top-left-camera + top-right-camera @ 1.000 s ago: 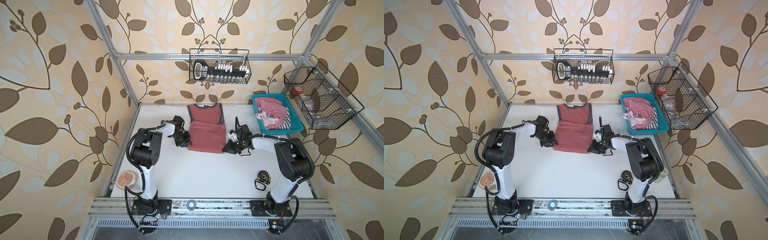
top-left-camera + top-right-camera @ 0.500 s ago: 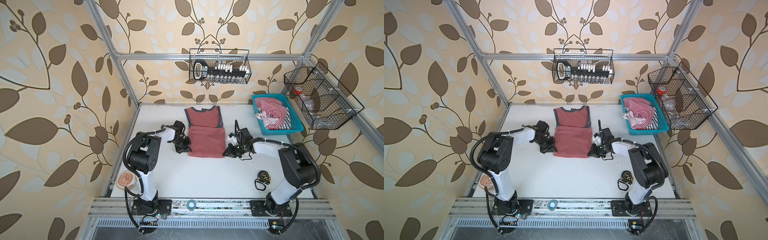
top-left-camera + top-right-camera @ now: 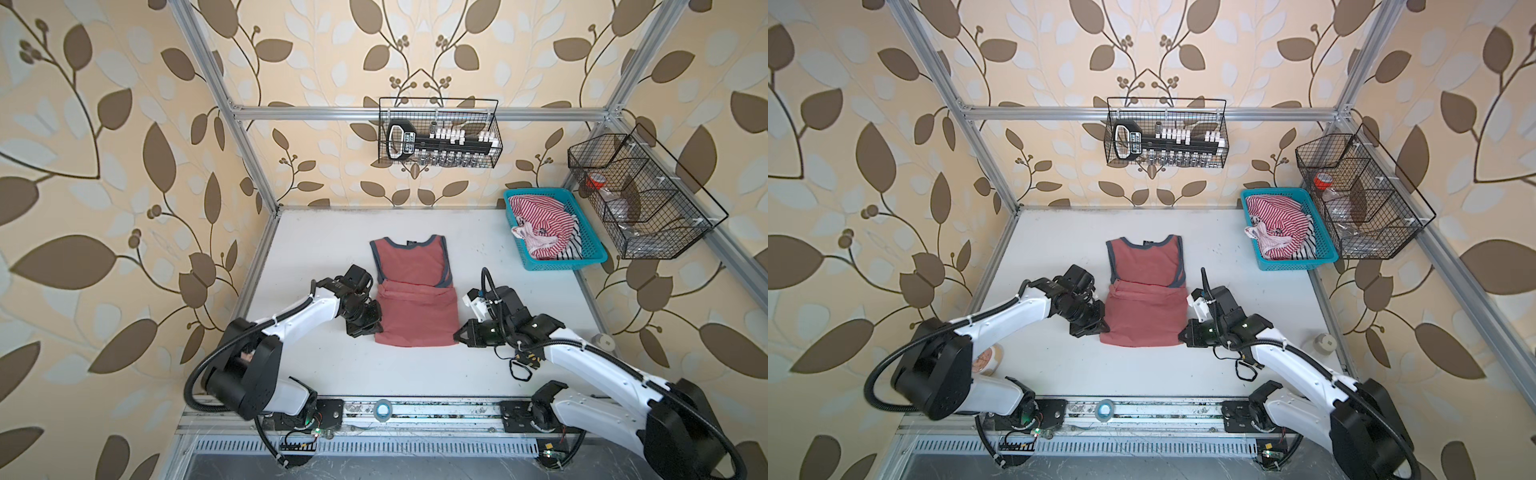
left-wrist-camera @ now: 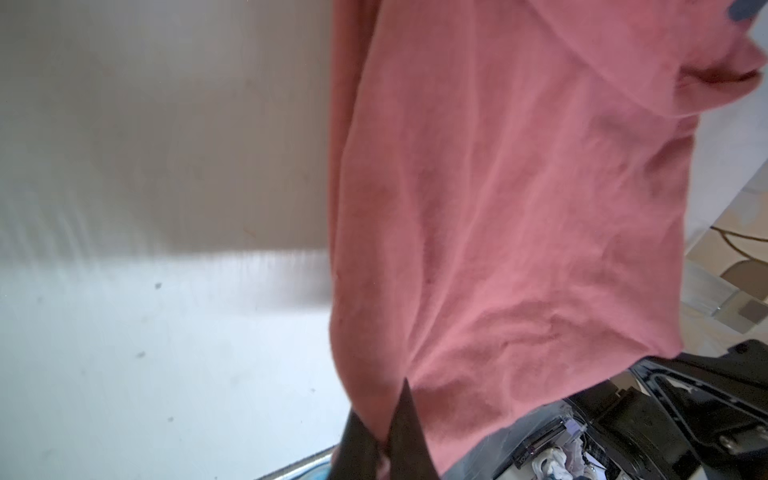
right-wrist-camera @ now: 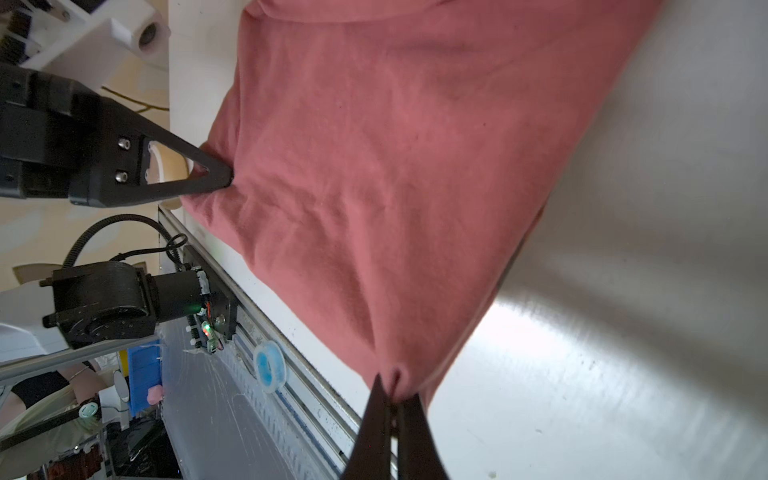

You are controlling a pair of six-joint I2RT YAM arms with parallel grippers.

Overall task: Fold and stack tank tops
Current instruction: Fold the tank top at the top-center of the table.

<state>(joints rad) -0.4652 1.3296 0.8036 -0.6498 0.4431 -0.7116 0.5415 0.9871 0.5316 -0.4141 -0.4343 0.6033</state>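
The dusty red tank top (image 3: 413, 307) (image 3: 1144, 316) lies mid-table, its lower half doubled up over the chest and its blue-grey trimmed neck toward the back wall. My left gripper (image 3: 376, 328) (image 4: 380, 403) is shut on the tank top's (image 4: 519, 208) left edge near the fold. On the opposite side, my right gripper (image 3: 457, 334) (image 5: 392, 390) is shut on the near right corner of the tank top (image 5: 395, 166). The striped tank top (image 3: 540, 220) (image 3: 1279, 220) sits bunched in the blue basket (image 3: 590, 251).
A wire basket (image 3: 438, 133) hangs on the back wall and another (image 3: 640, 199) on the right frame. A tape roll (image 3: 382, 409) sits on the front rail. A black-and-yellow tape measure lies by my right arm, a small white item (image 3: 604, 341) at the table's right edge.
Both arms have drawn back toward the front rail, dragging the dusty red tank top with them, away from the back wall. The striped one has not moved.
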